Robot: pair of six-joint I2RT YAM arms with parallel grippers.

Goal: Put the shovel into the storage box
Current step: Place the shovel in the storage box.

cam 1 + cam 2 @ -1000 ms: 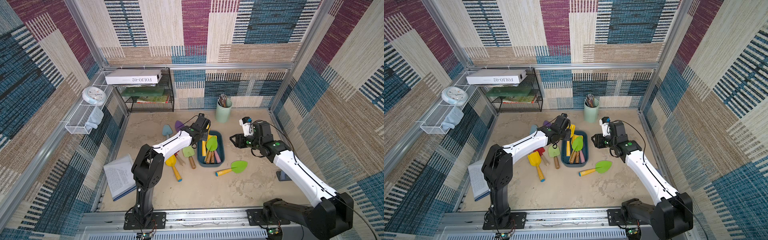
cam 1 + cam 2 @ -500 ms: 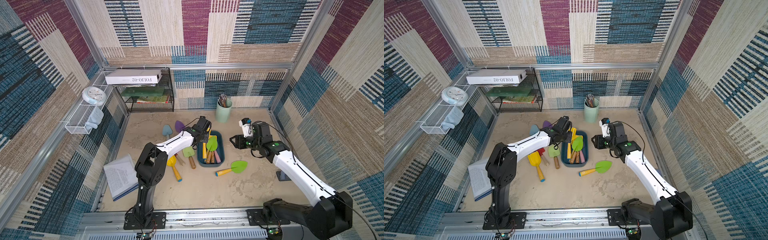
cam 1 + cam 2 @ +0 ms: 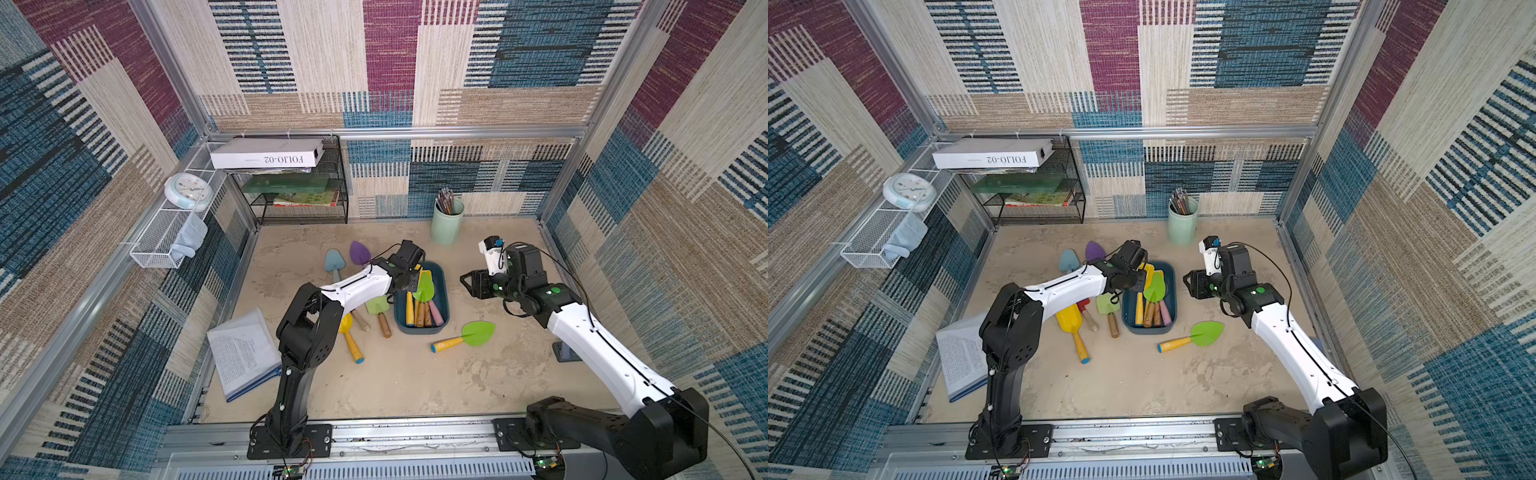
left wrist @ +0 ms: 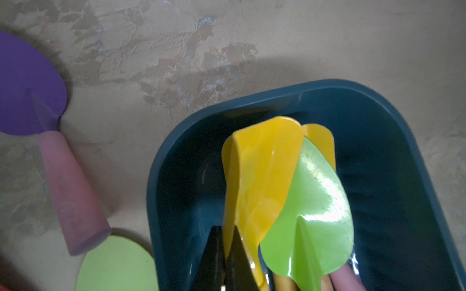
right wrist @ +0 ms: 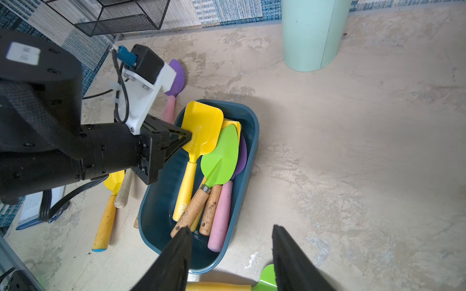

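Over the beige tabletop point(image 3: 395, 386), left arm point(image 3: 357, 286) stretches to storage box point(image 3: 419, 329), left jaws pinching yellow shovel point(image 5: 201, 126); right jaws spread.

High at the near edge, both top views look down and forward over the whole tabletop point(image 3: 395, 386). They give nearly the same sight, with the storage box point(image 3: 445, 299) mid-frame. The left wrist camera sits tight over one end of the box, staring past the left gripper point(image 4: 225, 228) onto the yellow shovel point(image 4: 259, 163). The right wrist camera hangs further back, looking over the right gripper point(image 5: 230, 229) along the box towards the mint cup point(image 5: 312, 32). All four views share the box and the shovel.
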